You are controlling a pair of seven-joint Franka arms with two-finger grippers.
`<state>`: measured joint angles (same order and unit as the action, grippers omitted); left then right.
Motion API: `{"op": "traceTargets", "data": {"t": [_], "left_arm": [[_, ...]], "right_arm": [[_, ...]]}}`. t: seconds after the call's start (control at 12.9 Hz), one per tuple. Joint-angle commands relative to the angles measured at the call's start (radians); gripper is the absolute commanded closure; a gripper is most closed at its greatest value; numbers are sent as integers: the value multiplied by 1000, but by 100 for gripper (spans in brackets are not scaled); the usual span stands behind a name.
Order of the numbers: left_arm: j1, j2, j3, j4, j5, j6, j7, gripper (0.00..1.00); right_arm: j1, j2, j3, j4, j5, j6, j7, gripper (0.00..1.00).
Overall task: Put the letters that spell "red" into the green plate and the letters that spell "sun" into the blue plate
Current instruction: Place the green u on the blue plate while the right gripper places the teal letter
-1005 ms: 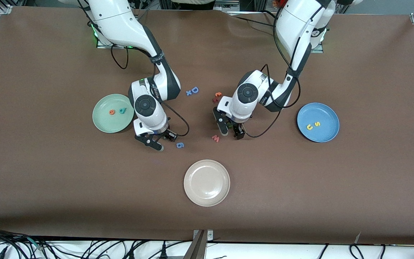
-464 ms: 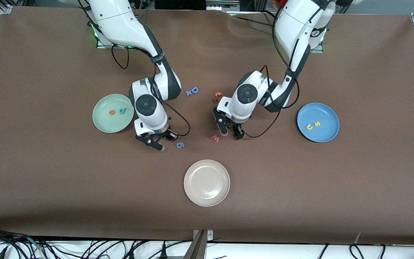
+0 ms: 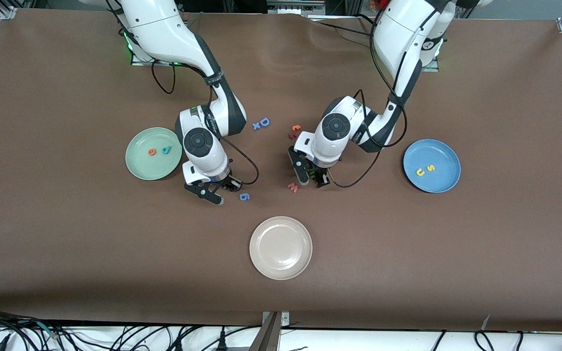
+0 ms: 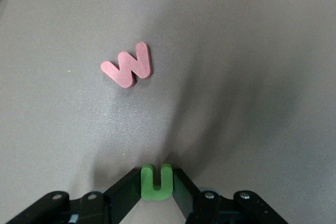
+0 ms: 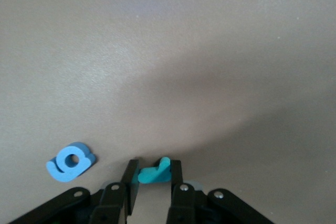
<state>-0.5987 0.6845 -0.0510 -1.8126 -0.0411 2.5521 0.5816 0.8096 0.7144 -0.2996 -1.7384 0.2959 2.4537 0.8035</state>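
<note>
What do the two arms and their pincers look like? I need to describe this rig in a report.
Both arms have glossy white shells with dark grey joints and a round black cap near the wrist. A loose black cable runs along each arm. A green light glows at each base. The left pincer and right pincer have black fingers held by silver screws.
</note>
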Motion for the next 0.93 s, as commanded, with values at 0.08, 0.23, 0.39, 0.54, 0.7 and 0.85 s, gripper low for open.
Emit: {"op": "traceTargets", "data": {"t": [0.08,0.23,0.39,0.54,0.7,0.85], "left_arm": [[2,21,19,12,13,7,27,84],[17,-14,68,4,12,-13,44,87],[84,-78,71,2,6,-134,50,86],[166,-160,71,-1,3,-298,37,85],[252,-221,79,-23,3,-415,32,83],[336,-252,91,-56,4,-490,32,82]], "right_arm": [[2,-55,-59,10,12,-96,-62,87],[0,-99,-123,5,19,-226,-186,87],[0,-151,-185,-30,19,-324,-295,87],[-1,-255,-245,-158,22,-346,-476,87],[0,-354,-320,-295,22,-340,-594,86],[0,-382,-372,-387,22,-338,-665,86]]}}
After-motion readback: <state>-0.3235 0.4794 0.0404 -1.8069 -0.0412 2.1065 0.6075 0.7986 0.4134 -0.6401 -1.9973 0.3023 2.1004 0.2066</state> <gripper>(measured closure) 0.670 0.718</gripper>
